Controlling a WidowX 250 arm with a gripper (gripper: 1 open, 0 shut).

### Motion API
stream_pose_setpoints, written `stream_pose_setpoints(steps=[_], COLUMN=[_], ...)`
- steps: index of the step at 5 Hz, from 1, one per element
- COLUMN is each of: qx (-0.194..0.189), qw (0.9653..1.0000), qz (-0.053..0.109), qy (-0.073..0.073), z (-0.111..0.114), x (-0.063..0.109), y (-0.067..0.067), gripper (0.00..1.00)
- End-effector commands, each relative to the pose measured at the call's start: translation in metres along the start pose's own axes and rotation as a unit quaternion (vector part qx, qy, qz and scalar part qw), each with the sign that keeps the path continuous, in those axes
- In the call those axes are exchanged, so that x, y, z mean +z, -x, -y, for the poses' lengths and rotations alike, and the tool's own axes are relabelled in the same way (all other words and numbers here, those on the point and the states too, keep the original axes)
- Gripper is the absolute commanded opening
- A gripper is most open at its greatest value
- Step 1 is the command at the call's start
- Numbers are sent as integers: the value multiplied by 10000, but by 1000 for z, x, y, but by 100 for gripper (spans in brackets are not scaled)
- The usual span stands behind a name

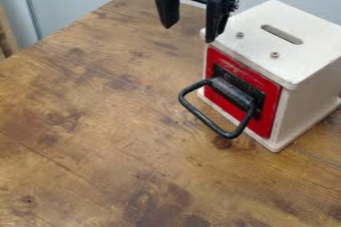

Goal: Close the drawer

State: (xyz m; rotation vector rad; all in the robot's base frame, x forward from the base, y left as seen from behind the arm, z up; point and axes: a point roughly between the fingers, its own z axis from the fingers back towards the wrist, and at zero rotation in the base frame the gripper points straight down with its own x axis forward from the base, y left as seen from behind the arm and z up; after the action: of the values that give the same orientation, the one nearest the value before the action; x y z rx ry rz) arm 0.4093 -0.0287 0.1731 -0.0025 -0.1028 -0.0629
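The drawer (261,94) shows only its red front face, set flush in the cream-white box casing (296,44) at the right of the table. A black bracket and a large black wire loop handle (213,110) stick out from that face toward the table's middle. My gripper (189,22) hangs above the table at the top centre, behind and to the left of the casing's near corner. Its two black fingers (168,10) point down, spread apart, with nothing between them. It touches neither the handle nor the casing.
The worn wooden table (94,121) stretches left and forward of the box. The casing has a slot on its top (282,35). A pale wall stands behind the table's far edge.
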Motion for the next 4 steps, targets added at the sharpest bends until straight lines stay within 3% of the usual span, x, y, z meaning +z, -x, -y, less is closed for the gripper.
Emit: stream_pose_setpoints(steps=[1,4], qx=[-24,10], qw=[9991,9993], qz=[413,364], qy=[-4,1], z=[2,3], x=[27,19], y=[-6,-7], gripper=[100,100])
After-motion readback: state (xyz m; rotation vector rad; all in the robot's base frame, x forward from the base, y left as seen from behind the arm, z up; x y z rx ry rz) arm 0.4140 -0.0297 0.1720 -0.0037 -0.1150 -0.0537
